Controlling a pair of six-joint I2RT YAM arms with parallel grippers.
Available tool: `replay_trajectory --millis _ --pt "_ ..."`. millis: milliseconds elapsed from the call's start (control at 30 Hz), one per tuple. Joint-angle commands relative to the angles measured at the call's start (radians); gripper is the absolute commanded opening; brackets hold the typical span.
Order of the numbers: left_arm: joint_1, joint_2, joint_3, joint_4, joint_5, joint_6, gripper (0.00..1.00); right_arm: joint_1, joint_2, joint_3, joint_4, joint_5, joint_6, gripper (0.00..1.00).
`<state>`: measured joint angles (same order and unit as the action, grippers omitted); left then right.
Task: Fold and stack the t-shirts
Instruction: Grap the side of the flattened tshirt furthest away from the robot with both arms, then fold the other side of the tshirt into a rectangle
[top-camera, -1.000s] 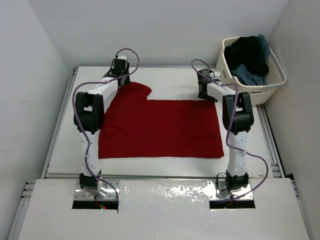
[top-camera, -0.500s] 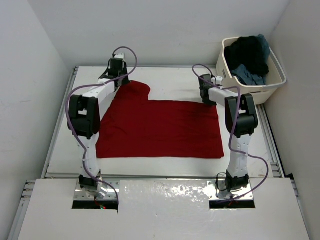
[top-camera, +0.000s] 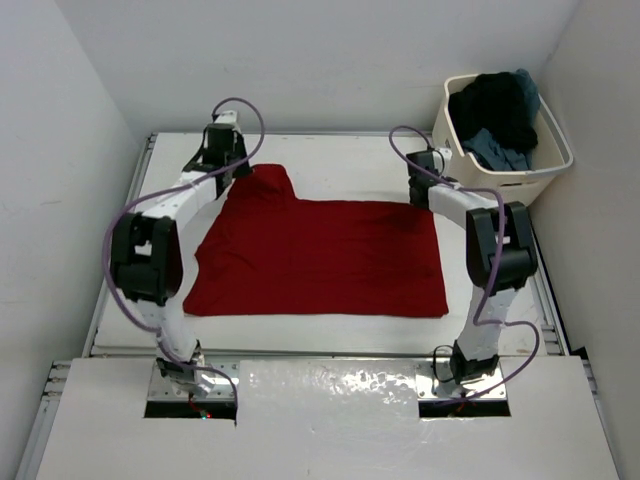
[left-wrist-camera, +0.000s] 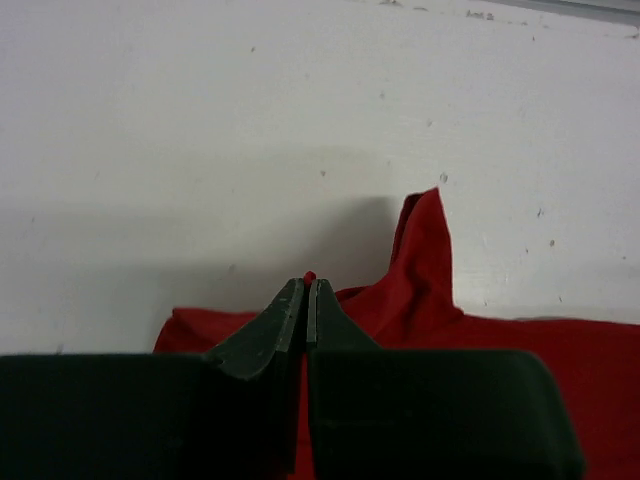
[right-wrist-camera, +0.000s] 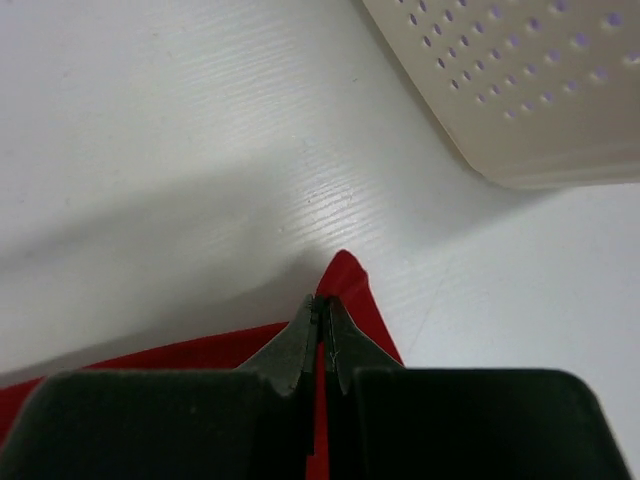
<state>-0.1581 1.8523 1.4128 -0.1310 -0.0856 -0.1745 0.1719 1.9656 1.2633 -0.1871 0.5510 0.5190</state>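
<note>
**White tabletop (top-camera: 340, 160), one red shirt (top-camera: 320, 255) pinched at two far points**

The red shirt is spread flat, its long axis running left to right and its body lying nearward of both claws. Its far-left edge is clamped in the left claw (left-wrist-camera: 308, 290), its far-right corner in the right claw (right-wrist-camera: 322, 305). One black shirt (top-camera: 495, 100) and one blue-grey shirt (top-camera: 495, 148) are heaped in one cream tub (top-camera: 545, 170).

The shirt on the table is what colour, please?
The shirt is red; top external shows it best.
</note>
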Motion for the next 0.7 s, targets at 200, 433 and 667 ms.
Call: replay_trajectory --millis 200,433,667 --pt "-0.012 -0.413 -0.392 0.007 -0.062 -0.177 0.0 0.0 -0.204 -0.174 0.06 -0.051 -0.019 0.0" --pt "-0.024 -0.649 -0.548 -0.246 -0.147 -0.316 0.0 0.005 -0.295 -0.269 0.046 -0.062 -0.016 0.0" --pt "-0.026 -0.827 -0.587 -0.486 -0.178 -0.439 0.0 0.008 -0.405 -0.37 0.029 -0.059 -0.013 0.0"
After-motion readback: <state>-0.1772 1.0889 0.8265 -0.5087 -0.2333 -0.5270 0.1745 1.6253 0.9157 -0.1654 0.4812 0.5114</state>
